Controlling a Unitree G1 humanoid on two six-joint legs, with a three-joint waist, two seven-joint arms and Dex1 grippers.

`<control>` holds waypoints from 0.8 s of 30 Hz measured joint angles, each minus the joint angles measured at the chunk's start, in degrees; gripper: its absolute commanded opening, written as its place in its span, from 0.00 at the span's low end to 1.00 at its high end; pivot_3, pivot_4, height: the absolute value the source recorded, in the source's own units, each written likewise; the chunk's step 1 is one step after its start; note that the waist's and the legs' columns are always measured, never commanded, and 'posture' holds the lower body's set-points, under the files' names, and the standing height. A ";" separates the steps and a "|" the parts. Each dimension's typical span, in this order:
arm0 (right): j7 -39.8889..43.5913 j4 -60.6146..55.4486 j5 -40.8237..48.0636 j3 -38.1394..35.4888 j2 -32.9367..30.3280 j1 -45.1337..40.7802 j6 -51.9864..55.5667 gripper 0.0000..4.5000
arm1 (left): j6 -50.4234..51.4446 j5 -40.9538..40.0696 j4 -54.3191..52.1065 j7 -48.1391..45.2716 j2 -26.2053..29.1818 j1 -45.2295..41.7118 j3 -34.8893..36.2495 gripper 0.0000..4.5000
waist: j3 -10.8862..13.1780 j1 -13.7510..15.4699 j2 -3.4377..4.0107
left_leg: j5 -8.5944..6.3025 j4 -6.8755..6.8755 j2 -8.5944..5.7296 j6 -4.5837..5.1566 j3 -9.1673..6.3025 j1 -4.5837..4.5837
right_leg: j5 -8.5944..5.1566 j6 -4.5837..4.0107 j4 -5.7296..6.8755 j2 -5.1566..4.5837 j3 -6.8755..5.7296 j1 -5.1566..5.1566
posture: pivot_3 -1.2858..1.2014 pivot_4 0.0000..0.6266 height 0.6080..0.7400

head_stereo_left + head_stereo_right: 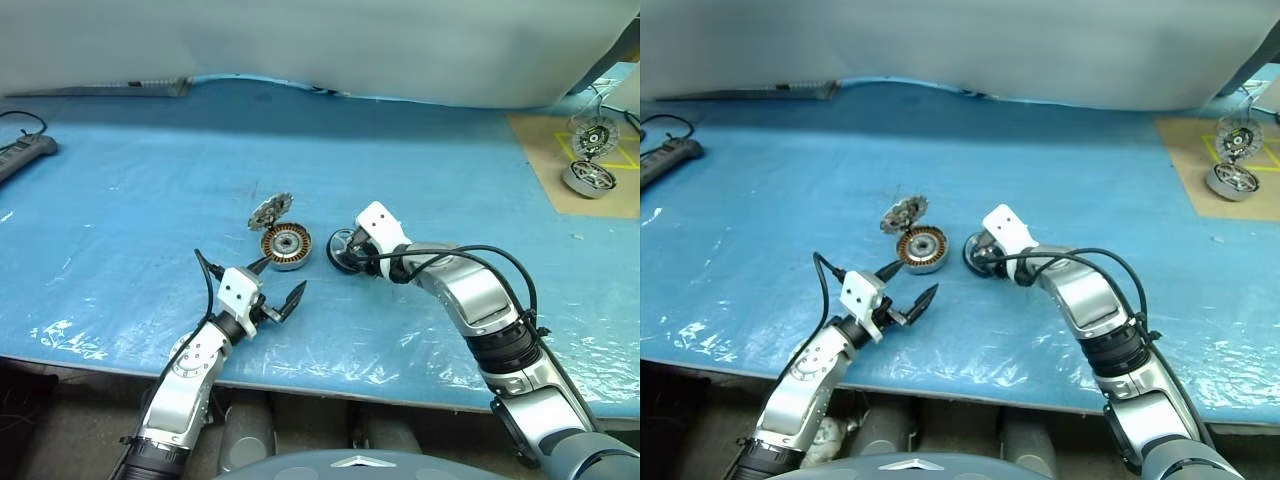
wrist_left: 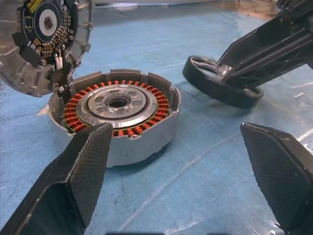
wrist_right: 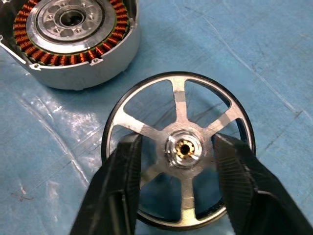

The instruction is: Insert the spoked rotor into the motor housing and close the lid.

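The spoked rotor (image 3: 178, 105) rests tilted on the blue sheet, just right of the motor housing (image 1: 285, 246), whose copper windings face up. The lid (image 1: 270, 211) stands tilted open on its hinge at the housing's far left rim. My right gripper (image 3: 178, 144) reaches down onto the rotor, its fingers (image 3: 122, 186) set in the spoke gaps on either side of the hub, with a small gap showing on one side. My left gripper (image 1: 285, 272) hovers open just in front of the housing (image 2: 117, 103), holding nothing.
Two other silver motor parts (image 1: 595, 137) (image 1: 588, 178) rest on a tan board at the far right. A power strip (image 1: 25, 152) lies at the far left. The table's front edge runs close behind both grippers.
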 measured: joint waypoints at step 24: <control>11.79 7.17 0.83 5.34 3.20 -12.00 -11.87 0.27 | -0.15 0.02 -0.59 1.10 0.51 0.77 0.74 1.00 | 0.01 -0.12 0.01 | 0.00 -0.04 0.00 0.01 0.09 -0.07 | -0.12 -0.20 0.00 0.01 0.11 -0.14 | 0.52 0.24 1.00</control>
